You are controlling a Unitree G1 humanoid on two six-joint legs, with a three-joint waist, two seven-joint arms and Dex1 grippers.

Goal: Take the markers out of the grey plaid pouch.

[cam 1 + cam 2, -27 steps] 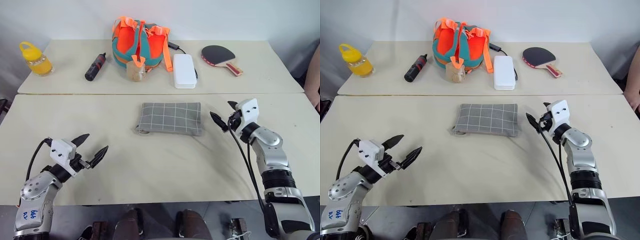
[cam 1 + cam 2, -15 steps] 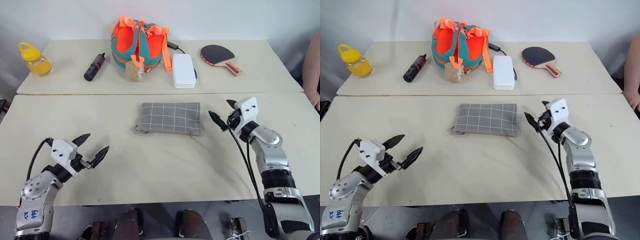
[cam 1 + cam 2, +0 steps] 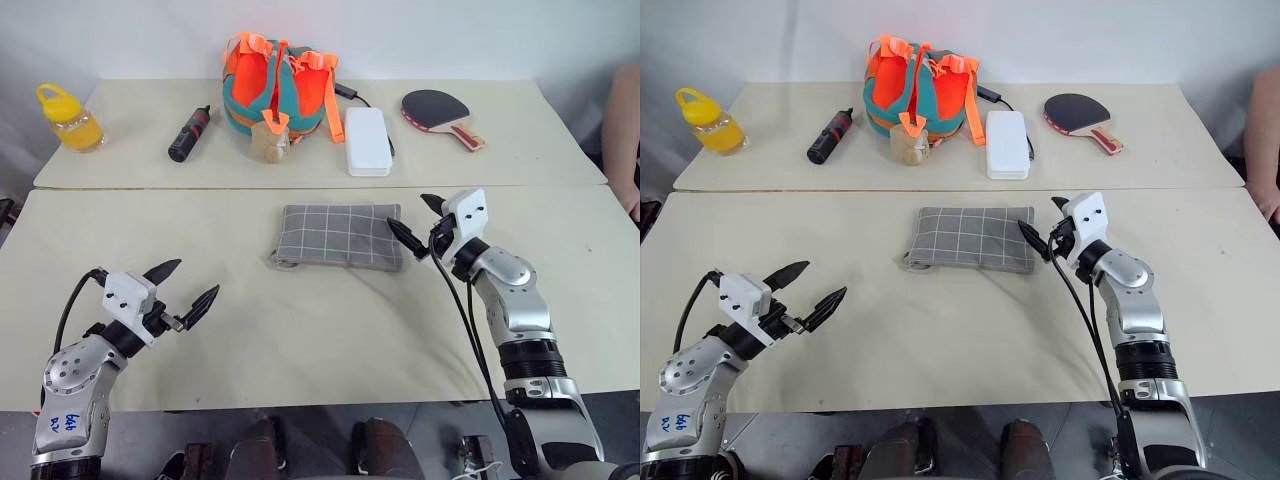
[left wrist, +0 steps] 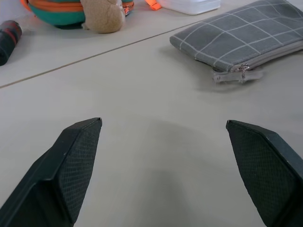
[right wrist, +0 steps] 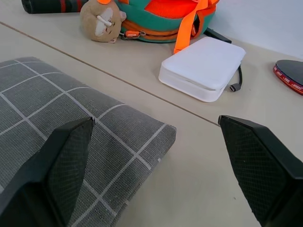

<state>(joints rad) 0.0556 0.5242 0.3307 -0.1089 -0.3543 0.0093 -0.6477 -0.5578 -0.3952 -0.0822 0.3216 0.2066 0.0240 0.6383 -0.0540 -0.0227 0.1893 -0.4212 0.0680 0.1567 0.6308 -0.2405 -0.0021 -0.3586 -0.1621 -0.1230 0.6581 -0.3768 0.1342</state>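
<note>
Your grey plaid pouch (image 3: 338, 236) lies flat near the middle of the near counter (image 3: 300, 340), its zipper closed, with the pull (image 4: 238, 74) at the end toward the left arm. No markers are visible outside it. Your right end effector (image 3: 418, 224) sits just beside the pouch's right end, fingers spread wide, holding nothing. Your left end effector (image 3: 182, 291) hangs over bare counter, well apart from the pouch, likewise spread wide and empty. On the far counter you have an orange-and-teal bag (image 3: 277, 85), a white box (image 3: 367, 141), a paddle (image 3: 441, 115), a black-and-red cylinder (image 3: 190, 133) and a yellow bottle (image 3: 70, 117).
</note>
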